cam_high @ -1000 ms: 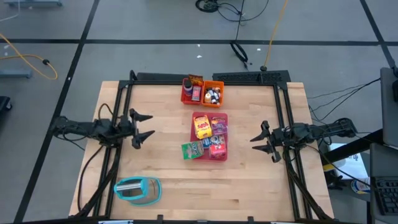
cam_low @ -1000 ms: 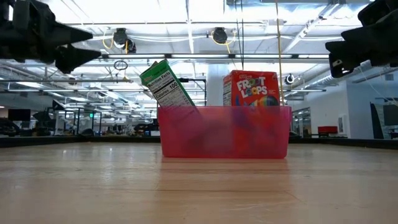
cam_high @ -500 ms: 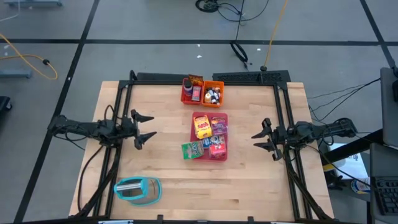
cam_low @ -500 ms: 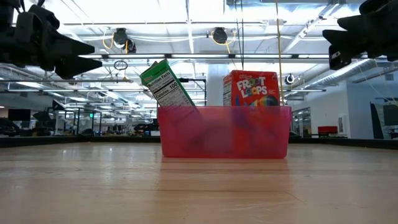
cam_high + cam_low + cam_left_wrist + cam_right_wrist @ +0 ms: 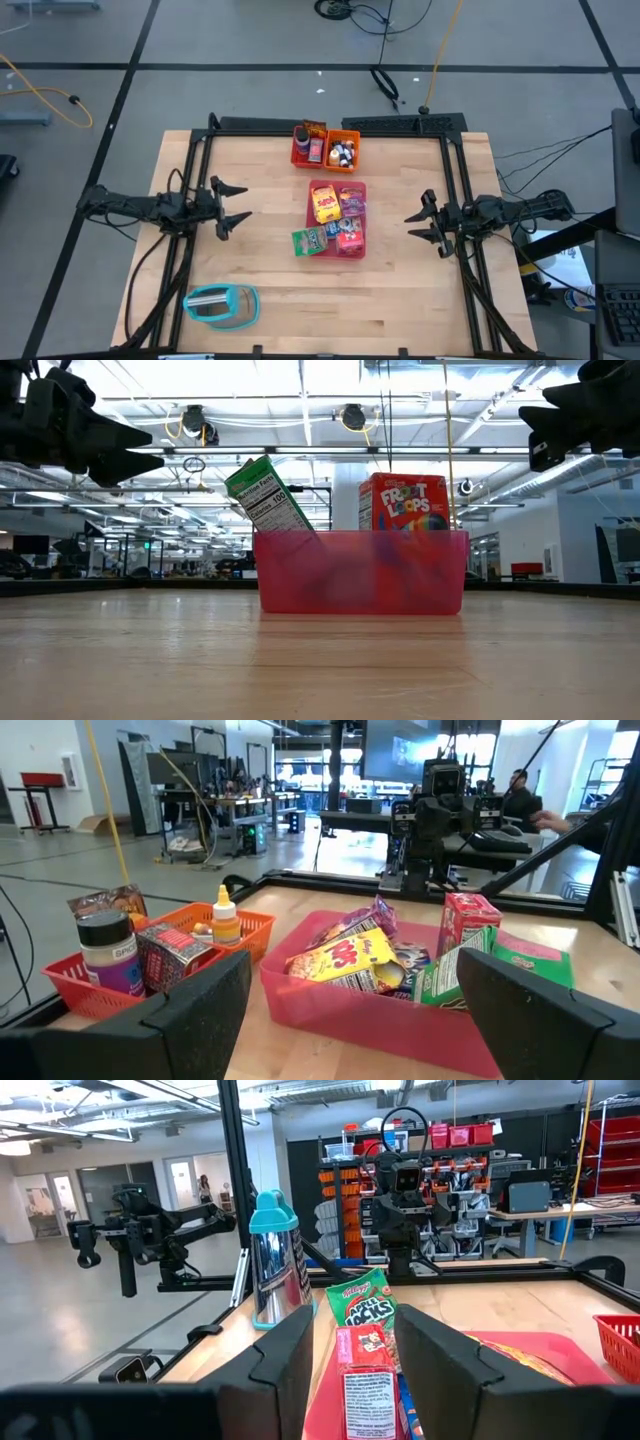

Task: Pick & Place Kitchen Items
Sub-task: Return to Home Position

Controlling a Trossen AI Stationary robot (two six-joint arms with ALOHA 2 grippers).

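A flat pink-red tray (image 5: 361, 186) sits mid-table with the kitchen items in it: a yellow box (image 5: 325, 205), a red box (image 5: 348, 238) and a green box (image 5: 310, 241) that leans over its left wall. In the low view the green box (image 5: 262, 495) and red box (image 5: 402, 502) stand above the tray wall (image 5: 360, 575). More items fill a red bin (image 5: 299, 157) and an orange bin (image 5: 353, 165) at the far edge. My left gripper (image 5: 232, 206) hovers open left of the tray. My right gripper (image 5: 420, 223) hovers part shut on its right.
A teal-lidded bottle (image 5: 222, 305) stands near the table's near left corner, also seen in the right wrist view (image 5: 278, 1260). Black frame rails (image 5: 196, 200) run along both sides and the far edge. Bare wood lies between each gripper and the tray.
In the low view my left gripper has dipped a little and my right gripper has risen a little, then both have held still. The left stays open and the right part shut. The items have not moved.
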